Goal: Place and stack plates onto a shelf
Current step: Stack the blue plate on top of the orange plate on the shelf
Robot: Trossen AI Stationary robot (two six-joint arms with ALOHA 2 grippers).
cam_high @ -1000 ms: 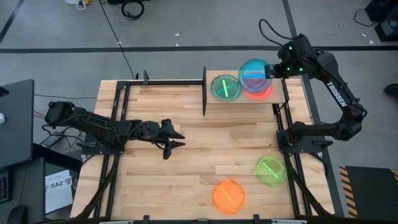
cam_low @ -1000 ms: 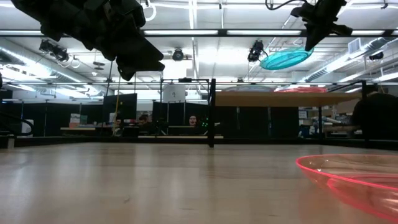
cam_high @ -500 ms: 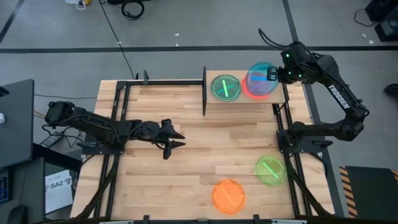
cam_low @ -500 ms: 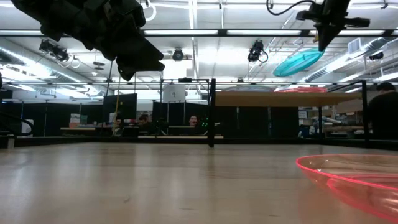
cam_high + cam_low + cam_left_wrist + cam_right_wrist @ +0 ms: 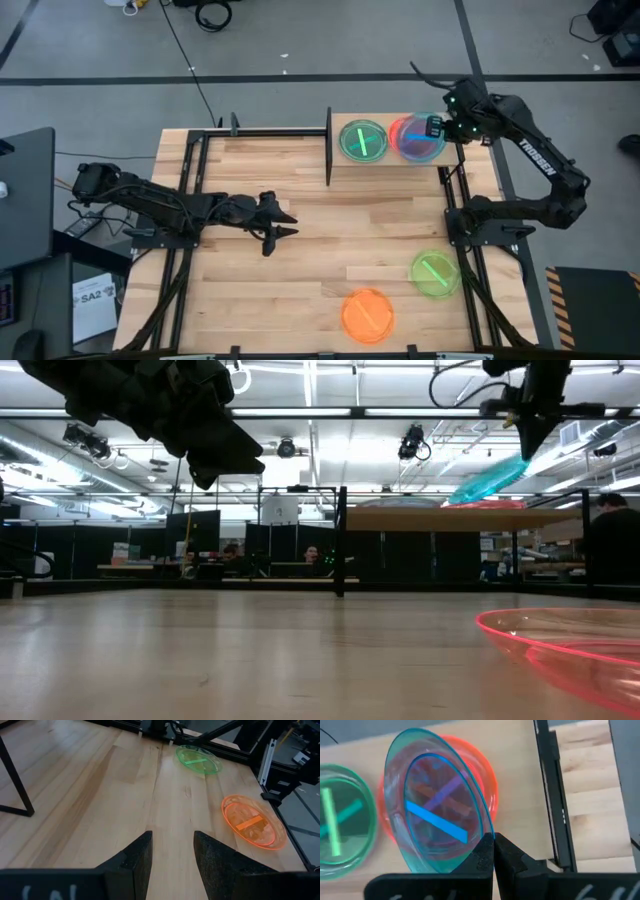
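My right gripper (image 5: 437, 127) is shut on a blue plate (image 5: 420, 138), which it holds tilted just over a pink plate (image 5: 487, 782) lying on the right half of the light-wood shelf (image 5: 385, 165). A green plate (image 5: 362, 140) lies flat on the shelf's left half. Seen from the low view, the blue plate (image 5: 490, 480) slopes down toward the shelf, below the gripper (image 5: 530, 435). My left gripper (image 5: 282, 224) is open and hovers over the middle of the table, touching nothing (image 5: 171, 855). My right gripper pinches the blue plate's rim (image 5: 487, 836) between its two fingers, on the side toward the table's right edge. The fingers (image 5: 507, 852) come from above and the right, slanting down. The plate hangs steeply tilted; whether its low edge (image 5: 456, 499) touches the pink plate, I cannot tell.
A second green plate (image 5: 435, 272) and an orange plate (image 5: 368, 315) lie flat near the table's near right corner, also in the left wrist view (image 5: 197, 759) (image 5: 252, 822). A plate rim (image 5: 570, 650) shows close to the low camera. Black frame posts (image 5: 329, 148) and rails (image 5: 470, 215) flank the shelf.
My right gripper has come down toward the shelf with the blue plate and tipped it, so the plate has gone from nearly level to steeply tilted, low over the pink plate.
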